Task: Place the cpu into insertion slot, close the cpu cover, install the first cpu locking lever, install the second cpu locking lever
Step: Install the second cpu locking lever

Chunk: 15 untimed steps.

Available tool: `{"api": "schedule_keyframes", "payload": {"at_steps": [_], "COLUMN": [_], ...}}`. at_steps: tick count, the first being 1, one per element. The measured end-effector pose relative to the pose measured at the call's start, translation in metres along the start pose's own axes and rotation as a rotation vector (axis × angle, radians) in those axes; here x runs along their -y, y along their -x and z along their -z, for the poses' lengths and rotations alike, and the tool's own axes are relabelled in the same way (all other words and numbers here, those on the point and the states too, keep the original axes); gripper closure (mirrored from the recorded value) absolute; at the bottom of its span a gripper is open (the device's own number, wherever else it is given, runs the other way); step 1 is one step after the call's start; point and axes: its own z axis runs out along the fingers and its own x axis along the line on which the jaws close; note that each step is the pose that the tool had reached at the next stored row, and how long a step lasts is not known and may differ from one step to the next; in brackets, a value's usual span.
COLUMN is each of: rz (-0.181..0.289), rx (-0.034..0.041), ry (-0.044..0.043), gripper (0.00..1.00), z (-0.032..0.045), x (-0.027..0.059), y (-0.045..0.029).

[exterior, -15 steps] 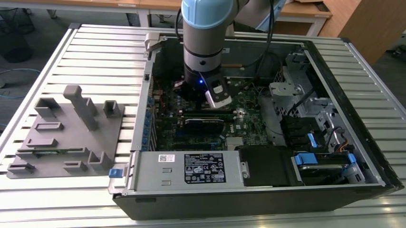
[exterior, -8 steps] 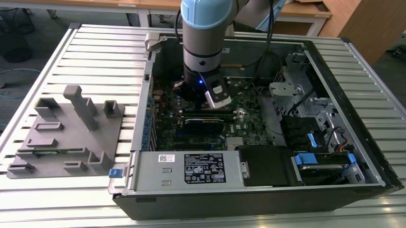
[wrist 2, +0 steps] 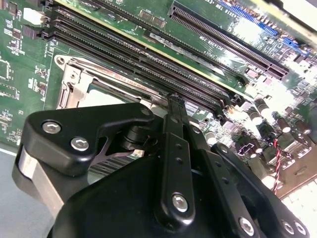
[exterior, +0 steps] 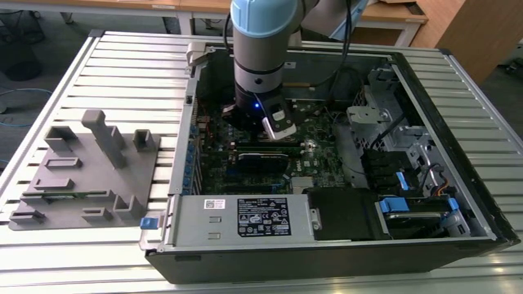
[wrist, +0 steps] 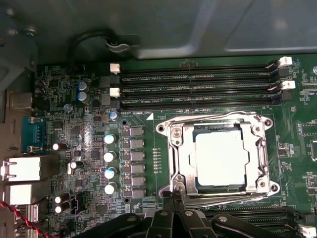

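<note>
Black linkage bars of your tool (wrist: 173, 198) came together at the lower middle of the first wrist view, fingers pressed together on nothing, their tips at the lower left corner of the cpu cover (wrist: 221, 154). The cover lay flat over the insertion slot (wrist: 218, 187), and the cpu (wrist: 219, 158) showed pale and square through its window, so you had the chip seated and the frame down. Thin wire levers ran along the socket's edges; whether either was hooked under its catch could not be told. I judge you were on the first locking lever, the tool being at that corner. The next move would call for a narrow, steady push on the wire without scraping the green board beside it.

The first wrist view laid out the whole socket from above. The second wrist view gave you the tool (wrist 2: 173, 99) from behind, fingertips against the socket's near edge, the cover (wrist 2: 74, 82) half hidden. The exterior view set the arm (exterior: 261, 67) deep in the open computer case (exterior: 457, 141), on the slatted table (exterior: 122, 67), with a grey fixture tray (exterior: 82, 171) at left.
</note>
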Motion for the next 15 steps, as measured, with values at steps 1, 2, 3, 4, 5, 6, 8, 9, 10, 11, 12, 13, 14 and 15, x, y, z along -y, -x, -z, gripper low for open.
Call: {"api": "schedule_keyframes", "payload": {"at_steps": [1, 2, 3, 4, 5, 6, 8, 9, 10, 11, 12, 13, 14, 15], "rz": [0.0, 0.0, 0.0, 0.0, 0.0, 0.0, 0.0, 0.0, 0.0, 0.0, 0.0, 0.0, 0.0, 0.0], "rx": [0.0, 0.0, 0.0, 0.0002, 0.0012, 0.0009, 0.0002, 0.0001, 0.0002, 0.0, -0.0002, -0.0001, 0.0001, 0.0002], "ry": [0.0, 0.0, 0.0, 0.0006, 0.0028, 0.0019, 0.0004, 0.0002, 0.0003, 0.0001, -0.0004, -0.0003, 0.0002, 0.0003], "gripper": [0.89, 0.89, 0.89, 0.89, 0.89, 0.89, 0.89, 0.89, 0.89, 0.89, 0.89, 0.89, 0.89, 0.89], "z": [0.0, 0.0, 0.0, -0.0001, -0.0011, -0.0009, -0.0002, -0.0002, -0.0001, 0.0003, 0.0012, 0.002, 0.0028, 0.0035], "x": [0.0, -0.0001, -0.0003, -0.0006, -0.0011, -0.0013, -0.0012, -0.0012, -0.0012, -0.0013, -0.0013, -0.0014, -0.0016, -0.0017], "y": [-0.0002, -0.0003, -0.0004, -0.0005, -0.0006, -0.0006, -0.0007, -0.0007, -0.0007, -0.0007, -0.0008, -0.0008, -0.0007, -0.0007]}}
